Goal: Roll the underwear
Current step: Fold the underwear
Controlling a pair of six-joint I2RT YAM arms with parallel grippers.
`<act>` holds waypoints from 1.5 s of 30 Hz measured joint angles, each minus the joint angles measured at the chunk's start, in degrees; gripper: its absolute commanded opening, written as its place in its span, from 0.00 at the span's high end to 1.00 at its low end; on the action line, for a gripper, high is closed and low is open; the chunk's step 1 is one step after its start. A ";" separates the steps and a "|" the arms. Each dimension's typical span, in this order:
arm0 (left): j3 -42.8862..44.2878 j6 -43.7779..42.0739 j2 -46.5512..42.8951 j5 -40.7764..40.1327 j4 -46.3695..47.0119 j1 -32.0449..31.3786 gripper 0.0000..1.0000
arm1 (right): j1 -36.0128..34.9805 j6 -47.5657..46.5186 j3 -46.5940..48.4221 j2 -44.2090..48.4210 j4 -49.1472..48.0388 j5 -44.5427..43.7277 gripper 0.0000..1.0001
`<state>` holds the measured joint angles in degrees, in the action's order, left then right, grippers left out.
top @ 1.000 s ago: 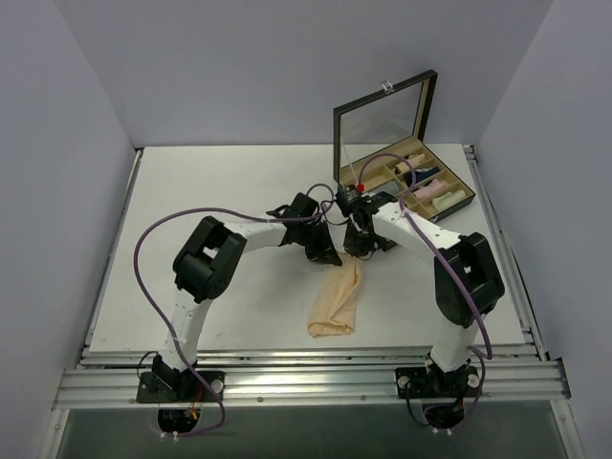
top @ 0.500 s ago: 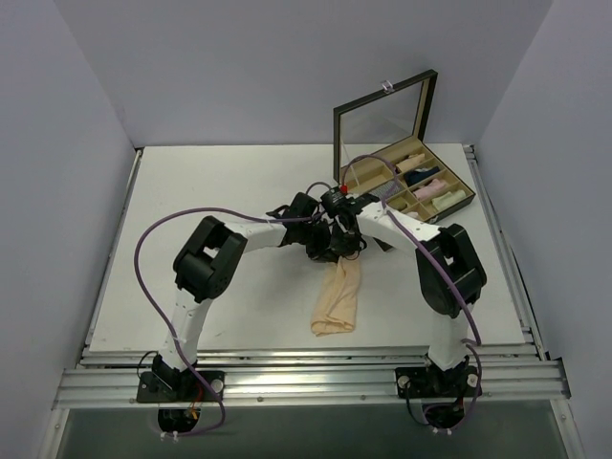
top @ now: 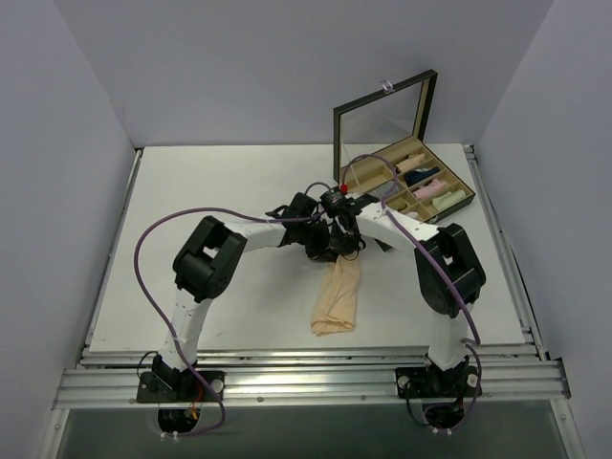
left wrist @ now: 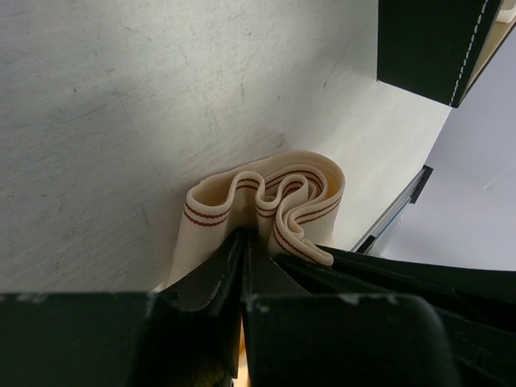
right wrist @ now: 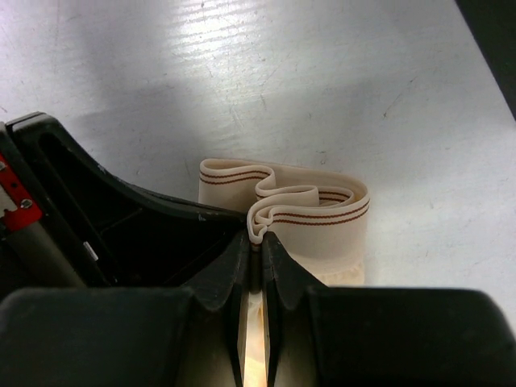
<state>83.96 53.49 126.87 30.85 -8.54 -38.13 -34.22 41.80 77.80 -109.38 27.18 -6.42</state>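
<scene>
In the top view, the left gripper point(top: 318, 244) and right gripper point(top: 344, 241) crowded together at frame centre and covered the upper end of the underwear point(top: 337, 298), so where their fingers met the cloth could not be seen there. The rolls point(top: 427, 187) in the box point(top: 382, 103) at upper right were too small to tell apart. In both wrist views the cloth below the striped band vanished behind the pinching fingers at the bottom edge. In the left wrist view the box's dark corner was cut off at upper right.
</scene>
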 measured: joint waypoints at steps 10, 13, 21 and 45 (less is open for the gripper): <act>-1.11 -0.22 -4.11 -5.25 -7.50 0.81 0.69 | -0.13 0.26 -0.63 0.61 -2.58 1.64 0.79; -1.11 -0.50 -5.33 -6.88 -11.17 1.25 0.65 | -0.44 -0.37 -1.84 1.44 -4.35 3.19 0.75; -1.11 -1.20 -7.06 -8.59 -18.21 1.22 0.63 | -0.61 -1.79 -2.45 1.84 -6.80 6.93 0.77; -6.21 -3.21 -13.40 -9.57 -24.98 7.17 0.61 | -1.68 -2.86 -2.45 1.84 -7.41 9.49 0.91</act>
<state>77.76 50.28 113.47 21.28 -33.52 -30.96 -35.90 38.94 75.35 -107.55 19.77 3.07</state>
